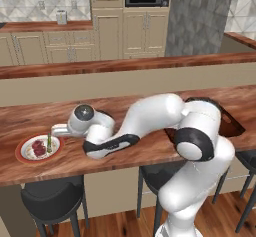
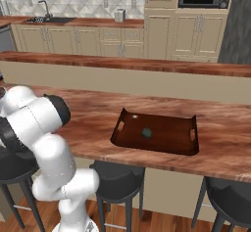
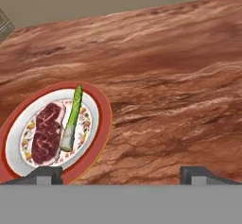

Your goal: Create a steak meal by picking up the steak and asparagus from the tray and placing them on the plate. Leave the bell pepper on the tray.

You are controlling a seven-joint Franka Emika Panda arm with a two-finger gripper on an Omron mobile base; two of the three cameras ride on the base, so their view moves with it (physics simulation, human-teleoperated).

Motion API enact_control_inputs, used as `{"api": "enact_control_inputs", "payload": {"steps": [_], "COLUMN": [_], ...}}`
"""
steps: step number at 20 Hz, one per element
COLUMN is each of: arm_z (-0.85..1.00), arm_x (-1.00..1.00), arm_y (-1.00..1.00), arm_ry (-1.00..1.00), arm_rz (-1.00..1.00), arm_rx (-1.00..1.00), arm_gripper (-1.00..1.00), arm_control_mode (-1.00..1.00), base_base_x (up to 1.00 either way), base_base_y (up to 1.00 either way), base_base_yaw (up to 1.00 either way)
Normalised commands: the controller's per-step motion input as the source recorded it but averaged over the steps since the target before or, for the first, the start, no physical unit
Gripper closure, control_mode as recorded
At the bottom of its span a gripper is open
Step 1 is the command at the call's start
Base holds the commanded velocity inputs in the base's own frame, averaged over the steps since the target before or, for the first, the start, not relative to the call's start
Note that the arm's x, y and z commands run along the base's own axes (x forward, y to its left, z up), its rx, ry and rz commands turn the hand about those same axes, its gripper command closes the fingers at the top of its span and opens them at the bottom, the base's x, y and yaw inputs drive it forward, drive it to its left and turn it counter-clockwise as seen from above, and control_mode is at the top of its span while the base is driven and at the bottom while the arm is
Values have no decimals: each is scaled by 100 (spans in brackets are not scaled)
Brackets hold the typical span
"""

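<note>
cream cabinets and a built-in oven back a long wooden counter (image 1: 150,126) with dark stools tucked under its front edge. on the counter's left part sits the plate (image 1: 22,153), and lying on it side by side are the steak (image 1: 38,147) and the asparagus (image 1: 49,144); from the hand camera the steak (image 3: 46,132) lies on the left of the plate's (image 3: 101,124) inner ring and the asparagus (image 3: 72,119) just to its right, touching or nearly touching the meat. the gripper (image 3: 121,173) hangs close by the plate with its finger tips (image 3: 47,173) spread wide apart and nothing between them, the plate off toward one tip. well apart to the right along the counter rests the tray (image 2: 162,145), and the bell pepper (image 2: 146,133) sits alone near the middle of its floor.
</note>
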Motion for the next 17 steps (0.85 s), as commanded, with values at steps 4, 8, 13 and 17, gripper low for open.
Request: {"api": "enact_control_inputs", "payload": {"steps": [4, 8, 13, 17], "arm_z": [99, 87, 99, 100], "arm_x": [-31, -32, -28, -30], "arm_y": [-86, -70, -62, -62], "arm_ry": [-15, -7, -1, 1], "arm_rz": [9, 17, 22, 16], "arm_rx": [0, 0, 0, 0], "arm_gripper": [-100, -100, -100, -100], "arm_control_mode": [-100, -100, -100, -100], "base_base_x": [0, 0, 0, 0], "base_base_y": [0, 0, 0, 0], "base_base_yaw": [0, 0, 0, 0]}}
